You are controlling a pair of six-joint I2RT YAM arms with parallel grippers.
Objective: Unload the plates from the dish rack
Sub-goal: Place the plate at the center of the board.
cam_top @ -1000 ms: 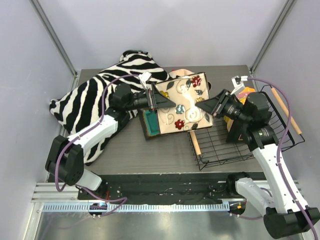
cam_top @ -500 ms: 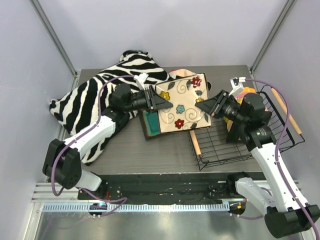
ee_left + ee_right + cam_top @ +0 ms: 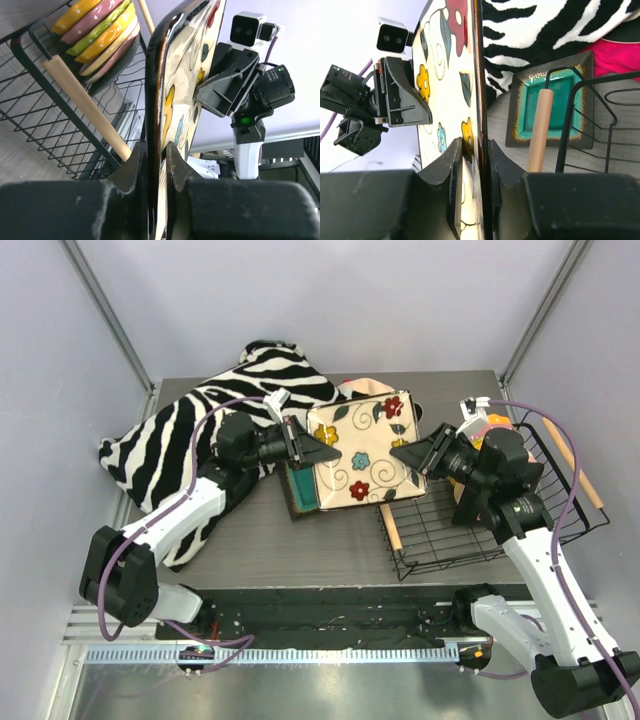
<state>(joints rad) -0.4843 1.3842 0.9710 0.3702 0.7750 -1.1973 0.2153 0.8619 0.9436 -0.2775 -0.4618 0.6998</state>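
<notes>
A cream square plate with flowers (image 3: 365,450) hangs tilted above the table, between the arms and left of the black wire dish rack (image 3: 450,530). My left gripper (image 3: 322,450) is shut on its left edge (image 3: 157,150). On the opposite edge my right gripper (image 3: 408,456) is shut too (image 3: 477,150). Several round plates (image 3: 478,424) in orange, pink and yellow-green stand on edge at the rack's far end (image 3: 100,35). A dark square plate with a teal centre (image 3: 300,488) lies on the table under the held plate (image 3: 550,107).
A zebra-striped cloth (image 3: 190,430) covers the table's back left. Something pink (image 3: 360,388) peeks out behind the held plate. The rack's wooden handles (image 3: 392,525) (image 3: 572,460) run along its left and right sides. Walls close in on both sides.
My left gripper's jaws have closed on the plate's left edge. The plate has shifted slightly left. The right gripper keeps its hold on the other edge.
</notes>
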